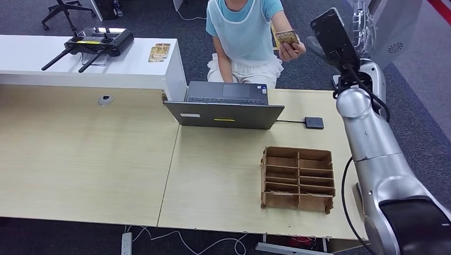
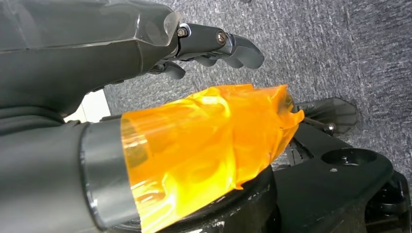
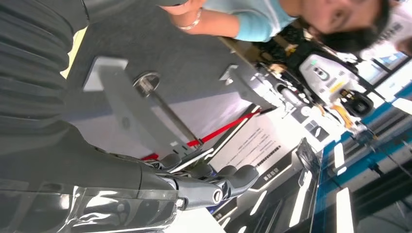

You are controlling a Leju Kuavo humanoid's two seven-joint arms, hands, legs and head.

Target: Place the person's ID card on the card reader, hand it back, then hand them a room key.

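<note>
While the ID card (image 1: 286, 37) sits pinched in the person's hand (image 1: 291, 47) just beside the raised, empty, loosely spread right hand (image 3: 194, 187), risks a fumbled handover, dropping it short of the card reader (image 1: 314, 122); left hand (image 2: 214, 46) idle, slack, empty

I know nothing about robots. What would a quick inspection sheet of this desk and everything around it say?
Surface: light wooden desk, two tops joined.
Job's things: card in the person's hand, held toward the right robot hand; black card reader beside the laptop; cardboard tray of slots near the front edge.
Clutter: nothing seen.
Robot hands: right raised toward the person, holding nothing; left robot hand hanging over carpet, holding nothing.
Cables: lead from laptop to reader; power strip and cords on the floor.
Surroundings: white counter with a controller; grey carpet.
</note>
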